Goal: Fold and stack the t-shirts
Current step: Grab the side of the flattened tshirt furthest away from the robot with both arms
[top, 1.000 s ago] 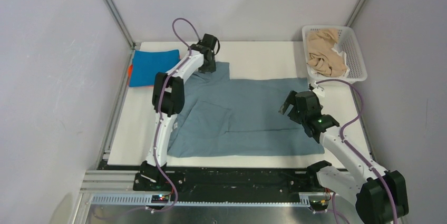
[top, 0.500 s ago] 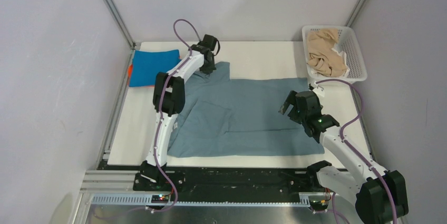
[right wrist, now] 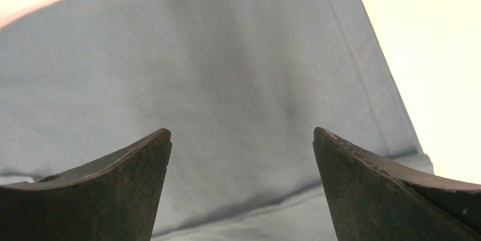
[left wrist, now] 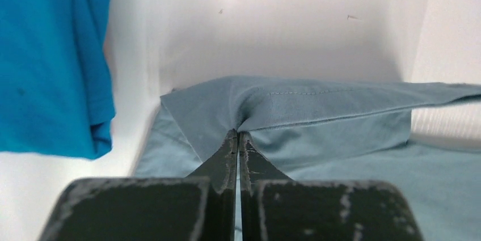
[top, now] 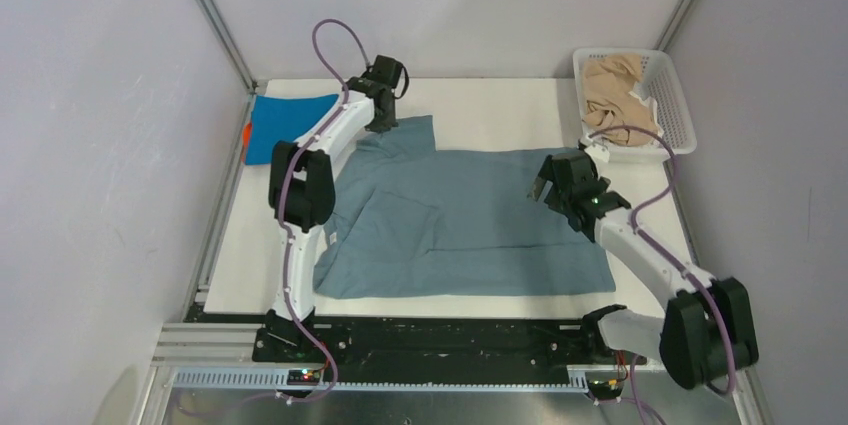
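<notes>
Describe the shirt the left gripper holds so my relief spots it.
On the white table, it is the large shirt spread across the middle, far-left edge pinched by the left gripper. It alone is grey-blue; its folded neighbour is bright blue.

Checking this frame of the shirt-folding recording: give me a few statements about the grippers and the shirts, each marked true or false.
1. The left gripper is shut on a raised fold of the grey-blue shirt. True.
2. The right gripper is clamped on that shirt's edge. False: its jaws stand wide open above the cloth and hold nothing.
3. The beige shirts lie in the white basket at the far right corner. True.
4. The bright blue shirt is spread flat in the middle of the table. False: it lies folded at the far left edge; the grey-blue shirt is the one spread across the middle.
</notes>
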`<action>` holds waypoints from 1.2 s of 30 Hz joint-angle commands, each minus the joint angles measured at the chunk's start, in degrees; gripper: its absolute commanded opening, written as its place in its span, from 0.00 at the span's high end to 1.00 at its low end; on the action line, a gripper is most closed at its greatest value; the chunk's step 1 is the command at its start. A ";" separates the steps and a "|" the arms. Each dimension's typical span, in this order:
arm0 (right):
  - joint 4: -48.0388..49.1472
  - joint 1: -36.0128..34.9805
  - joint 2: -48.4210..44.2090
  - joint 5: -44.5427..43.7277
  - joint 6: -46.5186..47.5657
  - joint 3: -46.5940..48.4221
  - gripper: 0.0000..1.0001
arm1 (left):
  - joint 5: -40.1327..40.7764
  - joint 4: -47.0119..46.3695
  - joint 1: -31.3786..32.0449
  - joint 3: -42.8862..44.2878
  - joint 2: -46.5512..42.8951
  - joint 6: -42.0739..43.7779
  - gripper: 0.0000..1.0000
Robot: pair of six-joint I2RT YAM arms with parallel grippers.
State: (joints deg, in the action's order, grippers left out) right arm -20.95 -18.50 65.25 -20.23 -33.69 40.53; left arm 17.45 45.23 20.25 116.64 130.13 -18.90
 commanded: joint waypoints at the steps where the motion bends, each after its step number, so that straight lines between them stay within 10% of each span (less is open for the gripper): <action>1: 2.60 0.81 8.28 -4.89 3.07 8.98 0.00 | 1.60 -0.55 1.15 -4.39 -6.64 1.85 1.00; 19: -29.59 5.03 64.54 -15.31 -3.28 70.42 0.03 | 0.93 -10.26 3.83 -27.15 -22.40 0.30 1.00; 36: -33.48 8.42 70.86 -12.84 -4.81 73.67 0.15 | 0.46 -12.13 4.38 -33.69 -31.16 -1.55 1.00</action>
State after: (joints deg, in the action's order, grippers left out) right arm -51.37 -10.70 135.33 -32.56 -36.86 114.39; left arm 17.63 34.68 23.99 83.61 103.48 -19.46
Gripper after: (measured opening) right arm 0.874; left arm 0.006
